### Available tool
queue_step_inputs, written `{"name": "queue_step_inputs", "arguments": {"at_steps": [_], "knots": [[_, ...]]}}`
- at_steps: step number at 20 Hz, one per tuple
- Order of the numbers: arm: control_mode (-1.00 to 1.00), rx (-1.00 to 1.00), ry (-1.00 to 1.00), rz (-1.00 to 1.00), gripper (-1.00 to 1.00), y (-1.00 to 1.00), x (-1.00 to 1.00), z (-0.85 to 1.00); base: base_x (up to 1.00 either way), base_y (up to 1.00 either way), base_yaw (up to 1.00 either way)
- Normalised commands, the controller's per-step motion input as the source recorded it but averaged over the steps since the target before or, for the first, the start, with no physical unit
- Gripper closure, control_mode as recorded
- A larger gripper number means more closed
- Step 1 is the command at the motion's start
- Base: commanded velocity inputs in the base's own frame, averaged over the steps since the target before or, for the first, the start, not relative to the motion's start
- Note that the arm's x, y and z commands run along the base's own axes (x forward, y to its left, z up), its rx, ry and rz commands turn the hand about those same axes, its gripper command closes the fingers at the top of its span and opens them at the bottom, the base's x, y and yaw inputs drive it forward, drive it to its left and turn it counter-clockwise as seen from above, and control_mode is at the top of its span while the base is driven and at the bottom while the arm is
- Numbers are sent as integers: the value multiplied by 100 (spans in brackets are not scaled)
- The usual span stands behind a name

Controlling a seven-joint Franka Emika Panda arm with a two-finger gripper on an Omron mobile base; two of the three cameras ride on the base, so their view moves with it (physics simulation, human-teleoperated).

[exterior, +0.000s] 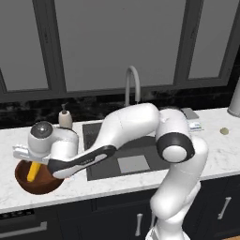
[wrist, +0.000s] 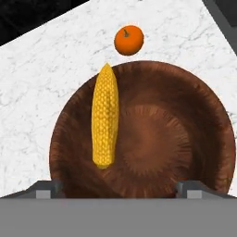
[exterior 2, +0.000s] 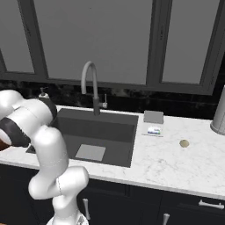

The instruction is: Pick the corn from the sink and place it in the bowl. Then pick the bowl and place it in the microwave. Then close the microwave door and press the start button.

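The corn (wrist: 104, 118) lies in the bowl (wrist: 185, 115), leaning against one side with its tip at the rim, and the bowl sits on the desk (exterior: 9, 192) left of the sink (exterior: 136, 154). The pincer (wrist: 118, 189) hangs right over the bowl with its fingers spread wide, gripping nothing. I'd say the bowl is next: best to lift clear, then clamp the rim on the side away from the corn and carry it level so the cob doesn't roll out.
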Motion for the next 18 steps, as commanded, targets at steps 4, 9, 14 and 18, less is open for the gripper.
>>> {"name": "queue_step_inputs", "arguments": {"at_steps": [4, 9, 14, 18], "knots": [[-100, 18, 3, 0, -100, -67, 0, 54, 0, 0, 0], [-100, 17, 22, 0, -100, -57, 0, 32, 0, 0, 0], [-100, 7, 19, 0, -100, -30, -2, 44, 0, 0, 0], [-100, -11, 19, 0, -100, -4, -2, 32, 0, 0, 0]]}}
